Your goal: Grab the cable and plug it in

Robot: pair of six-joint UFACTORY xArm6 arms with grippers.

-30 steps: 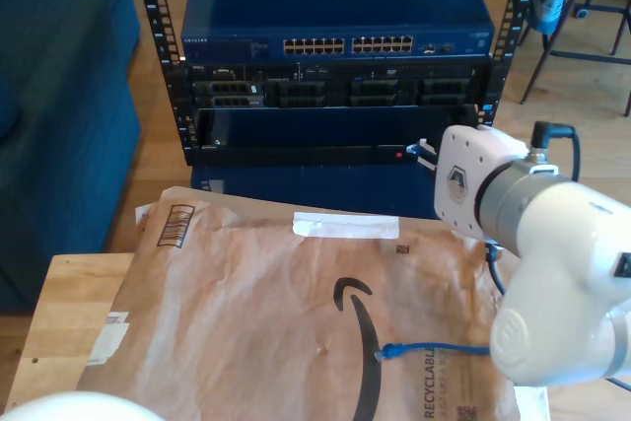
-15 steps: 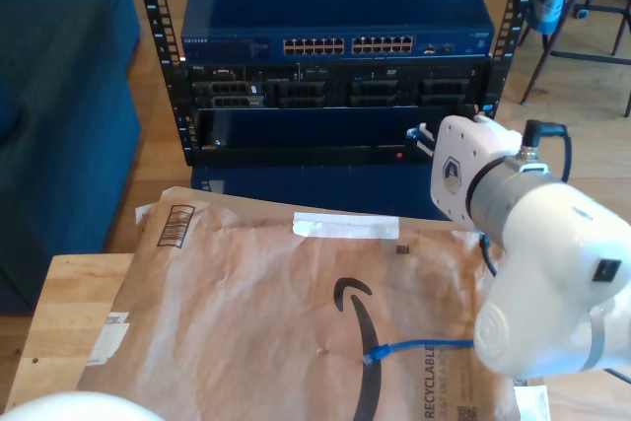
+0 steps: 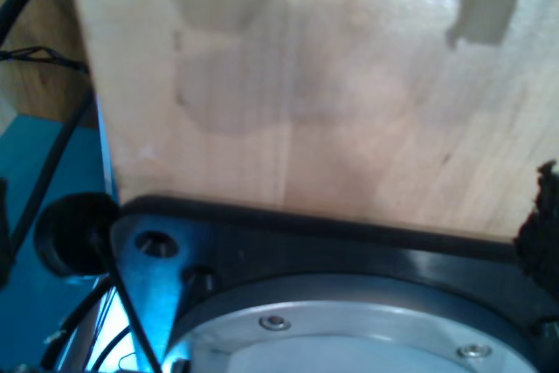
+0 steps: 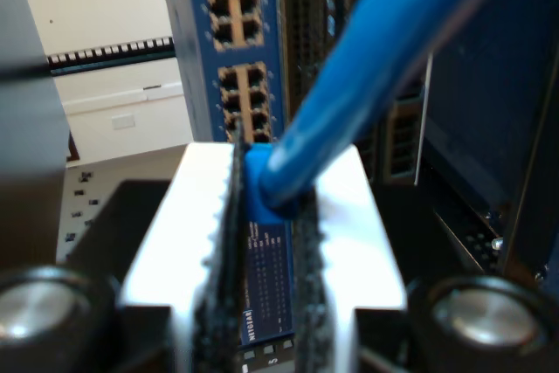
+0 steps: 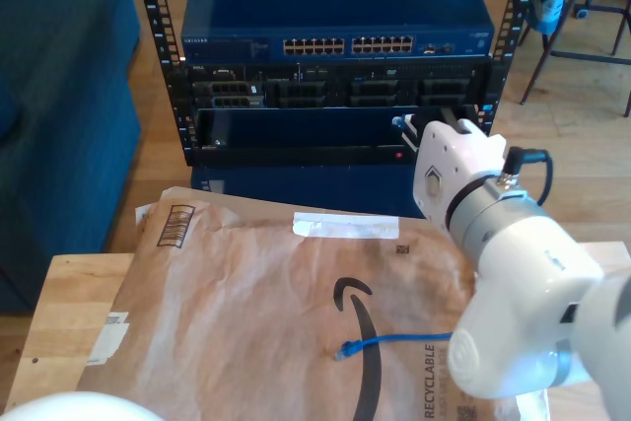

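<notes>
My second gripper point(image 4: 266, 216) is closed on the cable point(image 4: 367, 76), its two white fingers point(image 4: 188, 233) with dark ribbed pads pinching a small blue plug between them, and the glossy round cord runs up and away from the jaws. It points at the switch point(image 4: 240, 85), a blue metal box with rows of square ports. In the exterior view the white, smooth-shelled arm point(image 5: 513, 283) reaches in from the exterior view's right, its wrist turned toward the rack point(image 5: 335, 96) just below the switch point(image 5: 335, 17), with a bit of blue showing at its tip. The cable's point(image 5: 394, 340) other end lies loose on a crinkled brown paper mailer point(image 5: 256, 313) spread over a pale wooden table point(image 5: 69, 313), its plug near the printed black arrow. My first gripper's jaws cannot be made out; its camera looks over a dark ring-shaped mount point(image 3: 332, 259) at a pale wood board point(image 3: 306, 85).
</notes>
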